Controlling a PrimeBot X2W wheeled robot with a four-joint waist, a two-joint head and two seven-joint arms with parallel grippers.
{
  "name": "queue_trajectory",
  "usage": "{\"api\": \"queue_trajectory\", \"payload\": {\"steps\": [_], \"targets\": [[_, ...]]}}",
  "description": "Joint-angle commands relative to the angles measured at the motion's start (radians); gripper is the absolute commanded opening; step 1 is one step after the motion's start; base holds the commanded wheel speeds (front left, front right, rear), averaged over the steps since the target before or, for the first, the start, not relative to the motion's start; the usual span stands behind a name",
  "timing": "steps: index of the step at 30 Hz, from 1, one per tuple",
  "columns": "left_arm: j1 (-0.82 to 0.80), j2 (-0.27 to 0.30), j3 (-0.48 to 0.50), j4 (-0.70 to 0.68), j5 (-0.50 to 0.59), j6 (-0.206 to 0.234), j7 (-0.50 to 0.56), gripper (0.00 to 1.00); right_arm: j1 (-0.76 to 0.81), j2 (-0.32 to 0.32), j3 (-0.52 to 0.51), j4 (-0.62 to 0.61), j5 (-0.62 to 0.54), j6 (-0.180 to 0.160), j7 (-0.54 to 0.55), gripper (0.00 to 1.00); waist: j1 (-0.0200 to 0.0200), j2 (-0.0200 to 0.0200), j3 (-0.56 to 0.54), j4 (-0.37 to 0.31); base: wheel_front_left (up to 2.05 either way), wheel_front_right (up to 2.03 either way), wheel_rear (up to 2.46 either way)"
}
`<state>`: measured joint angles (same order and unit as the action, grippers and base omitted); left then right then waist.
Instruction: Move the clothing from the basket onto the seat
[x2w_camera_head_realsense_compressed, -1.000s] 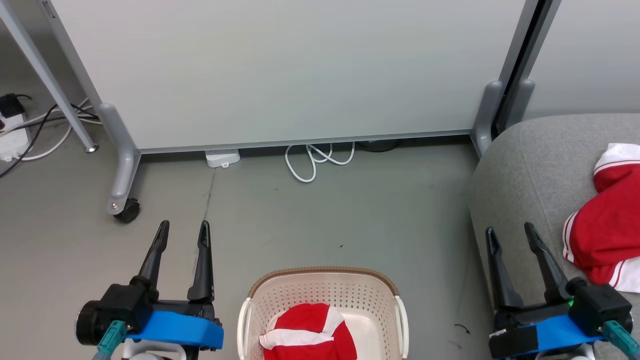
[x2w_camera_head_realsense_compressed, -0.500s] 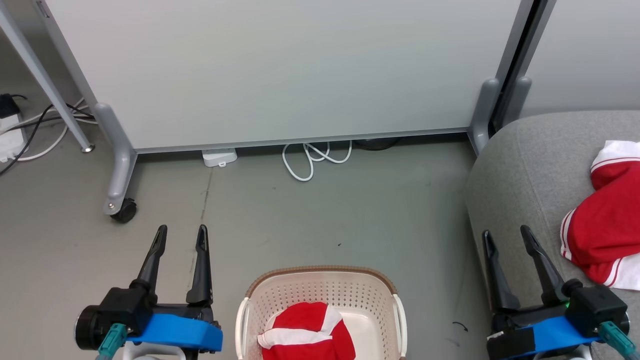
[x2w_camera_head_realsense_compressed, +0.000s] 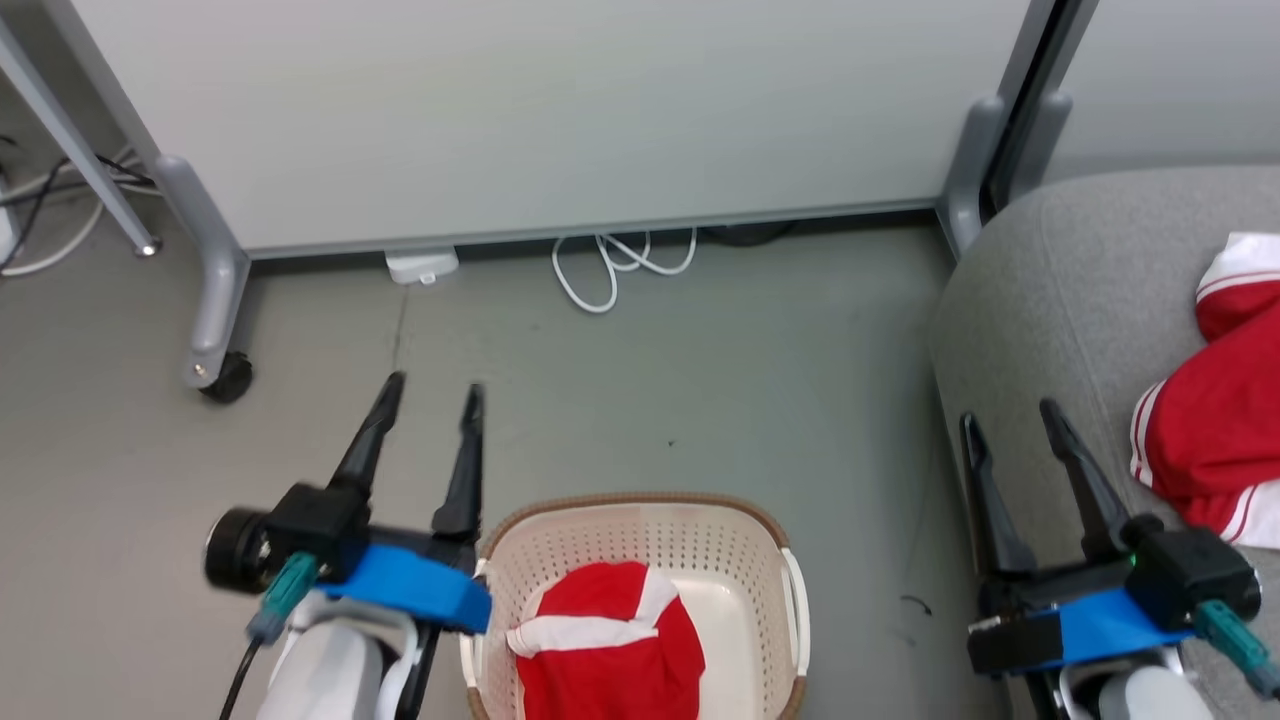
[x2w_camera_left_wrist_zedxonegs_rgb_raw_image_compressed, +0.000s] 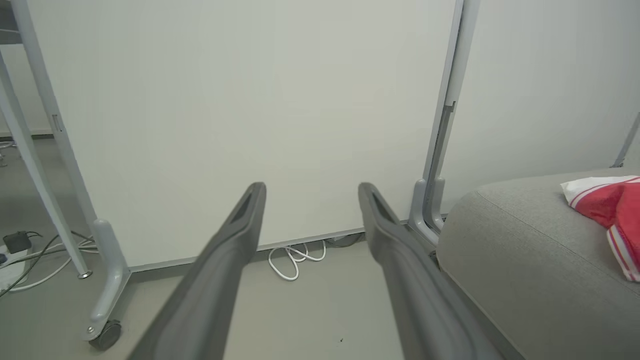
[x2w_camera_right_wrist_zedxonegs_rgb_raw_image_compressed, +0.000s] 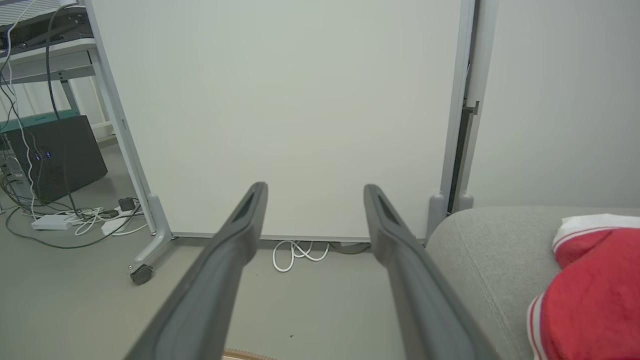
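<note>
Head camera had tipped down a bit since a second ago, so the whole floor scene slid up in the head view; that is a camera move, not the things moving. Real change: the left gripper (x2w_camera_head_realsense_compressed: 434, 385) had swung in toward the basket (x2w_camera_head_realsense_compressed: 640, 498). It sat well apart from it a second ago, and now its blue wrist block was right against the basket's left rim, blurred with motion. Its fingers were spread moderately wide and held nothing, pointing past the basket at the floor, not yet down into it. The right gripper (x2w_camera_head_realsense_compressed: 1007, 412) showed no real move, parked beside the left edge of the seat (x2w_camera_head_realsense_compressed: 1040, 320), jaws likewise apart and empty. Clothing was split. One red garment (x2w_camera_head_realsense_compressed: 600, 650) with a white stripe lay bunched in the basket's bottom, untouched, same shape as in the earlier frames. The other garment (x2w_camera_head_realsense_compressed: 1215, 450) already lay on the grey seat at far right, striped trim showing. So the task looked about half done, one piece delivered and one left. The left arm closing in read as the start of the reach for the last piece. Next it would likely need to tilt down over the rim and pinch a fold of the heap. Risks were clipping the light basket and shoving it, or catching too little of the loose fabric. The partition panel (x2w_camera_head_realsense_compressed: 600, 120) and white cable (x2w_camera_head_realsense_compressed: 610, 265) behind were not involved.
</note>
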<state>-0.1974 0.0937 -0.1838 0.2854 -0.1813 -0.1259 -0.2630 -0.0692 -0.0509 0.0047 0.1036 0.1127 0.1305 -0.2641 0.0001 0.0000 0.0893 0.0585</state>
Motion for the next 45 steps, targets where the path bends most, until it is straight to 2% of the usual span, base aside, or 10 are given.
{"api": "queue_trajectory", "payload": {"steps": [1, 7, 15, 26, 34, 39, 45], "targets": [[-0.035, 0.011, -0.024, 0.017, -0.011, -0.006, -0.003, 1.0, -0.025, 0.001, 0.001, -0.007, -0.007, 0.0, -0.001, 1.0, -0.0001, 0.0, 0.032, -0.012, 0.0, 0.0, 0.0], [-0.19, 0.077, -0.184, 0.147, -0.059, -0.004, -0.003, 1.0, -0.115, 0.0, 0.005, -0.03, -0.029, 0.0, -0.001, 1.0, -0.0001, 0.0, 0.151, -0.049, 0.0, 0.0, 0.0], [-0.408, 0.125, -0.418, 0.364, -0.109, -0.004, -0.003, 1.0, -0.216, 0.0, 0.008, -0.057, -0.036, 0.0, -0.001, 1.0, -0.0001, 0.0, 0.323, -0.089, 0.0, 0.0, 0.0], [-0.597, 0.124, -0.758, 0.664, -0.141, -0.004, 0.004, 1.0, -0.326, 0.0, 0.025, -0.092, -0.043, 0.0, -0.001, 1.0, -0.0001, 0.0, 0.516, -0.132, 0.0, 0.0, 0.0], [-0.714, 0.108, -0.99, 0.811, -0.179, -0.004, 0.079, 1.0, -0.393, 0.0, 0.051, -0.139, -0.051, 0.0, -0.001, 1.0, -0.0001, 0.0, 0.651, -0.16, 0.0, 0.0, 0.0], [-0.765, 0.109, -1.075, 0.862, -0.194, -0.004, 0.176, 1.0, -0.419, 0.0, 0.066, -0.169, -0.059, 0.0, -0.001, 1.0, -0.0001, 0.0, 0.723, -0.173, 0.0, 0.0, 0.0], [-0.796, 0.118, -1.098, 0.875, -0.139, -0.004, 0.285, 1.0, -0.43, 0.0, 0.069, -0.219, -0.072, 0.0, -0.001, 1.0, -0.0001, 0.0, 0.797, -0.188, 0.0, 0.0, 0.0]]}}
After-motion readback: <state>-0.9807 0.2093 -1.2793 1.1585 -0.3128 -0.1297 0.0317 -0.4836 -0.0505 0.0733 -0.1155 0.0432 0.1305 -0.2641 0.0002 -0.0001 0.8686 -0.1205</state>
